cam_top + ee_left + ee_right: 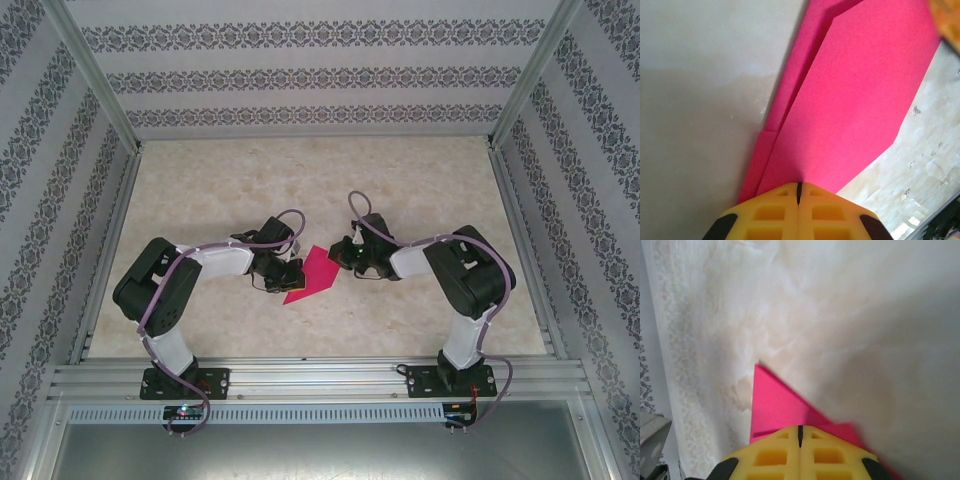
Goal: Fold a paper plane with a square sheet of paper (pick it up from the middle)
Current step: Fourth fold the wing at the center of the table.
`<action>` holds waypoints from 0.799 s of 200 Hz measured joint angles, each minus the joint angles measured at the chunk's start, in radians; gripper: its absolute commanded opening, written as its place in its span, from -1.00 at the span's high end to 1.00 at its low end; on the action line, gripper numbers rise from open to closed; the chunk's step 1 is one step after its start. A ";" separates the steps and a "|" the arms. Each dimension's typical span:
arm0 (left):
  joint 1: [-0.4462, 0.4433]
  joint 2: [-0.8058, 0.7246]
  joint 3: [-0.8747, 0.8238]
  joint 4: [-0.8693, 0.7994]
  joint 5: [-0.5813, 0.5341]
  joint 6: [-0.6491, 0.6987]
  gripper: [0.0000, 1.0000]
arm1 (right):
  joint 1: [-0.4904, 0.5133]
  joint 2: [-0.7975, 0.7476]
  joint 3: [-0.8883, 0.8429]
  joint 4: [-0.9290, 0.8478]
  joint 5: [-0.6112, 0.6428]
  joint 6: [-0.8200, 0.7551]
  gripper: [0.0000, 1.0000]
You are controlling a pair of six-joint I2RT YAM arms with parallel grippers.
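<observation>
The magenta-pink sheet of paper [311,272] lies flat on the table between my two grippers, folded into a layered shape with a point at one end. In the left wrist view the paper [860,90] runs away from my left gripper [799,186], with a lower folded layer showing along its left edge. My left gripper [284,272] is shut, and its yellow tips rest on the paper's near end. My right gripper [342,253] is shut too. Its tips [800,429] sit on the paper [775,405] close to the pointed corner. Nothing shows between either pair of jaws.
The marbled beige tabletop [320,180] is boxed in by patterned walls and metal frame posts [95,75]. A metal rail [320,375] carrying both arm bases runs along the near edge. Open table lies behind the grippers.
</observation>
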 measured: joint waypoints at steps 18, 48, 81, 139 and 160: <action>0.000 0.000 -0.001 0.001 0.000 0.000 0.91 | -0.040 0.000 0.000 -0.001 -0.008 -0.017 0.90; 0.000 -0.001 -0.003 0.004 0.000 0.000 0.90 | -0.069 -0.027 0.002 -0.060 -0.003 -0.060 0.87; 0.000 -0.001 -0.003 0.004 0.003 0.000 0.89 | -0.074 -0.134 0.002 -0.148 0.019 -0.093 0.82; 0.000 -0.011 -0.015 0.006 0.012 -0.009 0.89 | 0.020 -0.285 -0.034 -0.178 0.072 -0.096 0.75; 0.000 -0.021 -0.028 0.007 0.020 -0.028 0.89 | 0.086 -0.282 -0.040 -0.177 0.094 -0.072 0.74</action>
